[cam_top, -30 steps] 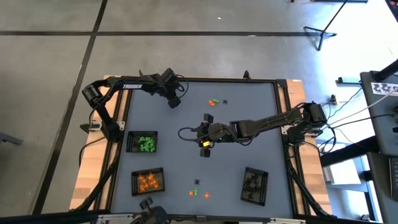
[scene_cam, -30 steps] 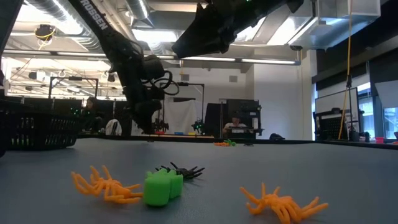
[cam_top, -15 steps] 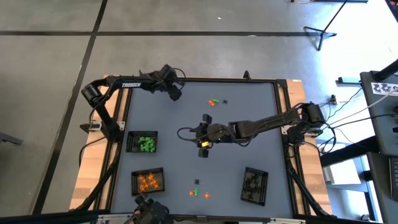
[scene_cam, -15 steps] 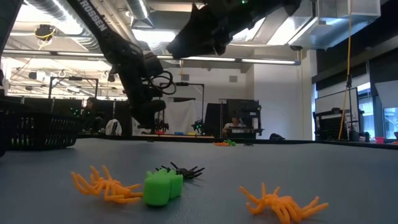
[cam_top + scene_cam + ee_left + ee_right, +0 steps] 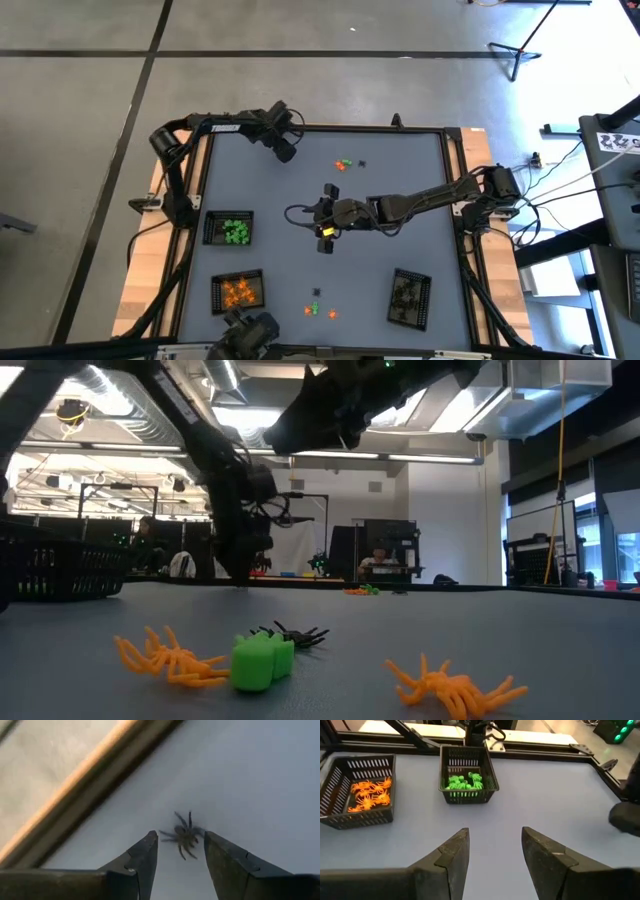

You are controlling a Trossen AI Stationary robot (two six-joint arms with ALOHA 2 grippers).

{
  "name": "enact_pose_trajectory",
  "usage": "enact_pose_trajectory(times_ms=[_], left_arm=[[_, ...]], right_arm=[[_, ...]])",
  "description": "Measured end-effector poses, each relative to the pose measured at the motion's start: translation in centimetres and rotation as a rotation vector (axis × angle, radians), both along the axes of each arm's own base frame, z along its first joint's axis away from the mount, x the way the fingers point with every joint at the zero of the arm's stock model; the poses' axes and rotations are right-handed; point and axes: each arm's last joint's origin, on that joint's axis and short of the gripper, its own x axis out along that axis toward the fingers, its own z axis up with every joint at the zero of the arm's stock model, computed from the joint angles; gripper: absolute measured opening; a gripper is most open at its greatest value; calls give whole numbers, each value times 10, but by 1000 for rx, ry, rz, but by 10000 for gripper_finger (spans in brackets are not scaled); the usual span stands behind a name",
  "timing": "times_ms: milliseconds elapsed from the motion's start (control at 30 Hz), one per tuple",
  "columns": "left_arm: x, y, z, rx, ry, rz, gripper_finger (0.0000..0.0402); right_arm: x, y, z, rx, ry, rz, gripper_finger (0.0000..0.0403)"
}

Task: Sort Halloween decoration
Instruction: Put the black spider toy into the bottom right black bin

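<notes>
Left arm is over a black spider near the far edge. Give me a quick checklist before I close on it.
1. Left gripper jaws open: ok.
2. Black spider lies between the jaw tips in the left wrist view: ok.
3. Jaws low enough to catch it: ok.
4. Nothing else between the jaws, only bare table: ok.
5. Right gripper apart from the left, over mid-table, jaws open and empty: ok.
6. Black tray at the near right, holding dark pieces, unobstructed for the drop: ok.
</notes>
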Motion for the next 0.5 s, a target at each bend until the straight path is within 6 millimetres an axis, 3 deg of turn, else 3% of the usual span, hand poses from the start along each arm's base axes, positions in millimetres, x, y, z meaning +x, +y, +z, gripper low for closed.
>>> enact_pose_trajectory(times_ms=[300, 500], left_arm=[[3, 7, -19, -108, 76, 25, 145], [9, -1, -20, -110, 102, -43, 63]], right_arm=[[-1, 1, -2, 3, 28, 11, 179], [-1, 0, -3, 3, 29, 11, 179]])
